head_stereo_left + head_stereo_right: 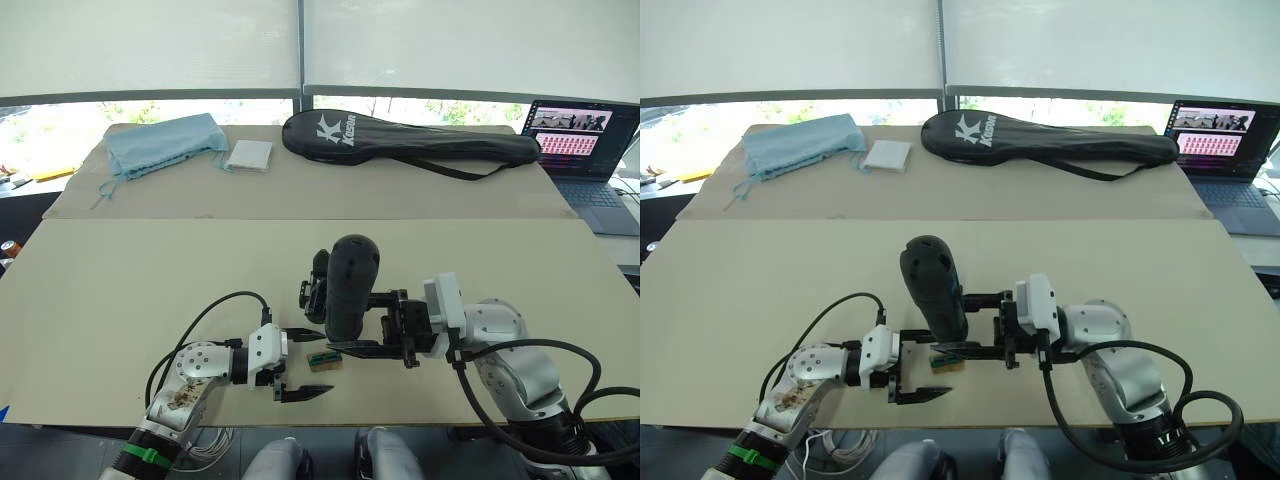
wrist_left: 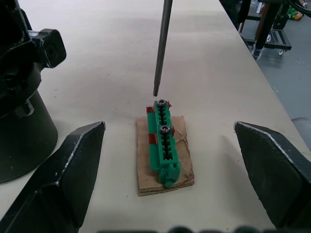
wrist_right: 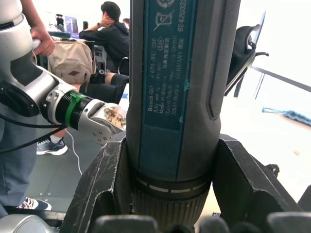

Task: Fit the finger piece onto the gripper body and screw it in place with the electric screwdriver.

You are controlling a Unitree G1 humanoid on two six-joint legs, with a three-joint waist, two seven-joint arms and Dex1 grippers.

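Left claw (image 1: 298, 362) is resting spread wide on the desk (image 1: 120, 300), its fingers bracketing the small tan-and-green screw block (image 2: 163, 145) without touching it. Right claw (image 1: 340, 340) is clamping the electric screwdriver (image 1: 350, 285) upright – its silver bit (image 2: 163, 43) is hanging just above the block's far screw. The gripper body (image 1: 316, 290) is standing just beside the screwdriver, at about 12 o'clock from the block. Racket bag (image 1: 410, 138) is lying far off at 12 o'clock.

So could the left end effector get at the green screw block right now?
Probably yes. The left end effector is open, its fingers either side of the green screw block with bare table between. Only the screwdriver bit hangs just above the block's far end.
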